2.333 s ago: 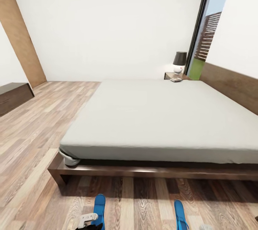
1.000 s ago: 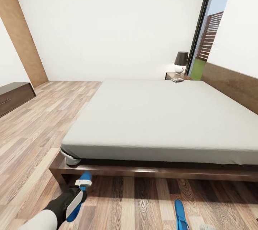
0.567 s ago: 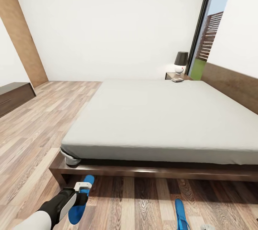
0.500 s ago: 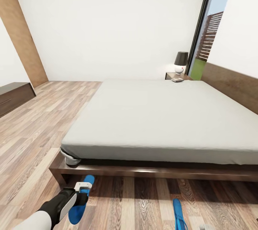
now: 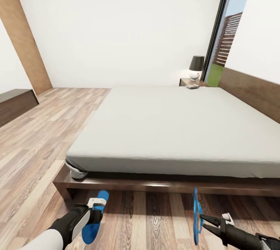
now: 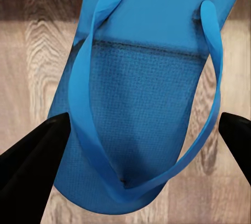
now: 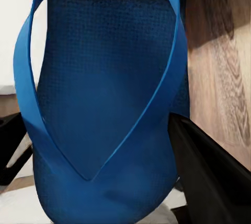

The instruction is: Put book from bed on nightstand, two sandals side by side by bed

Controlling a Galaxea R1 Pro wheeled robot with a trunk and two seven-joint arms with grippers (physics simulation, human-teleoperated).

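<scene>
Gripping a sandal (image 5: 196, 216), the right pincer (image 5: 203, 220) seems shut.

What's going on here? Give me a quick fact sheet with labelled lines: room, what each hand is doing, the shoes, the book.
room: bedroom, wood-plank floor, low bed
left hand: over the left sandal, fingers either side of it
right hand: gripping the right sandal, tipped up on its edge
sandals: both in front of the bed's foot, well apart
book: on the nightstand, beside a lamp
</scene>
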